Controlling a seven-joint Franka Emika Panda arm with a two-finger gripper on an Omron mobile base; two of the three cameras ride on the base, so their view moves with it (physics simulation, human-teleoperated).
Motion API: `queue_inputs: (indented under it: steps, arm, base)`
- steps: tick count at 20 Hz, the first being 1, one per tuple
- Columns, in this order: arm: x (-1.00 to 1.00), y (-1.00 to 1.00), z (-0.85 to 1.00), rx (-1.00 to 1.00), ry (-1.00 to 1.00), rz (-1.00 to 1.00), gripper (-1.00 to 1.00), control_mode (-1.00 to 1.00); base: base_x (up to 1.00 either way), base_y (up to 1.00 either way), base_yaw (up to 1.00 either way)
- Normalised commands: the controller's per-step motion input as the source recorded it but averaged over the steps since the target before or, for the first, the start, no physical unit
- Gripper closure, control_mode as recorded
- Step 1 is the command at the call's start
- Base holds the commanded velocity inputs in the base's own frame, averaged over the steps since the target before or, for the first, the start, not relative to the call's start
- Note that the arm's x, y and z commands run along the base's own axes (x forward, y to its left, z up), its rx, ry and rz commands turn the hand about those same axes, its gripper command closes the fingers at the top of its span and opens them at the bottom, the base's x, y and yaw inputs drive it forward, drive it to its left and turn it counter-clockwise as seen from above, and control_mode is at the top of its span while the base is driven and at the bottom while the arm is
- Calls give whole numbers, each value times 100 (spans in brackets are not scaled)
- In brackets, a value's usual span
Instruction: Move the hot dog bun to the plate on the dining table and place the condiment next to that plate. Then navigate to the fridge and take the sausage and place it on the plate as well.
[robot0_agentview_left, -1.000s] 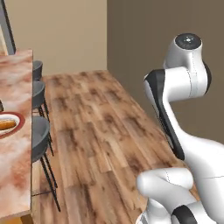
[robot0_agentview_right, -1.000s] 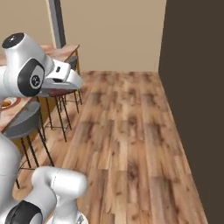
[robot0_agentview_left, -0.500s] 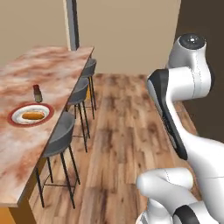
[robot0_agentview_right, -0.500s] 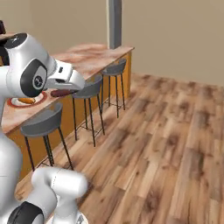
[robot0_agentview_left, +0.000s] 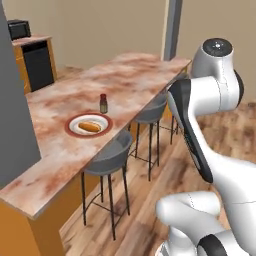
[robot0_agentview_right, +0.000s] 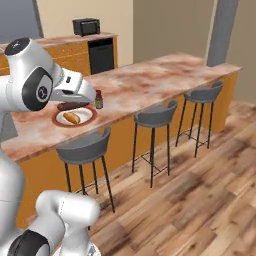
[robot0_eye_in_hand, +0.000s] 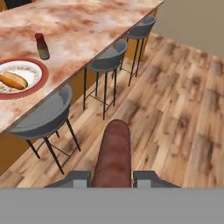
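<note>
In the left base view the plate (robot0_agentview_left: 89, 125) lay on the desk (robot0_agentview_left: 60, 150) with the hot dog bun (robot0_agentview_left: 88, 126) on it, and the condiment (robot0_agentview_left: 103, 103) stood just beside it. In the right base view the arm reached over the floor, still short of the desk — the sausage (robot0_agentview_right: 71, 106) showed under the hand. In the hand view the tool (robot0_eye_in_hand: 112, 178) was clamped on the sausage (robot0_eye_in_hand: 113, 154), above 3 stools (robot0_eye_in_hand: 43, 117) and wooden floor (robot0_eye_in_hand: 175, 105).

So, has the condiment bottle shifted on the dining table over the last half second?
No. The condiment still stands just beyond the plate on the dining table; the camera moved, not the bottle.
</note>
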Motion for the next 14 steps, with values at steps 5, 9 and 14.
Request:
queue_inputs:
  steps: [5,9,14]
  arm:
    - [0,0,0,0,0,0,100,100]
    - [0,0,0,0,0,0,100,100]
    - [0,0,0,0,0,0,100,100]
  base:
    - [52,-39,65]
    - [47,-47,61]
    - [38,-44,61]
